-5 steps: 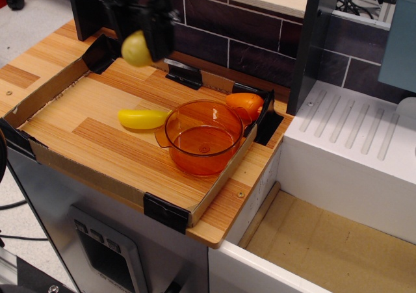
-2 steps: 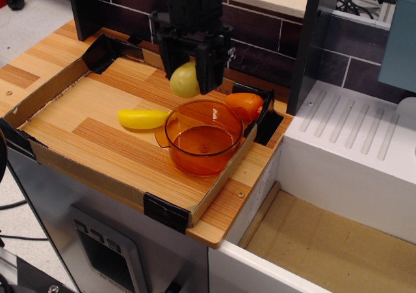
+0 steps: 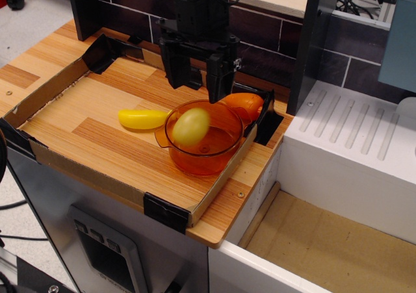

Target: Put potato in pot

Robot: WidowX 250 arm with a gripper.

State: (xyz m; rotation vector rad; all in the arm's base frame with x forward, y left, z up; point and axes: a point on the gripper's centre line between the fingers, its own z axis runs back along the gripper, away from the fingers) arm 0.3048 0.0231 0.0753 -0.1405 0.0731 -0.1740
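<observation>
The pale-yellow potato [image 3: 190,126] is inside the rim of the transparent orange pot [image 3: 221,151], at its left side, free of the fingers. My black gripper [image 3: 197,85] hangs just above the pot's back rim. Its jaws stand apart and hold nothing. The pot stands on the wooden tray [image 3: 97,117] near the tray's right end.
A long curved bright-yellow piece [image 3: 143,118] lies left of the pot. An opaque orange rounded piece [image 3: 245,102] sits behind the pot at the tray's back right corner. A dark brick wall stands behind. A white ribbed counter [image 3: 354,134] is to the right.
My gripper carried the potato from the back left to above the pot, then opened. The potato left the fingers and dropped into the pot.
</observation>
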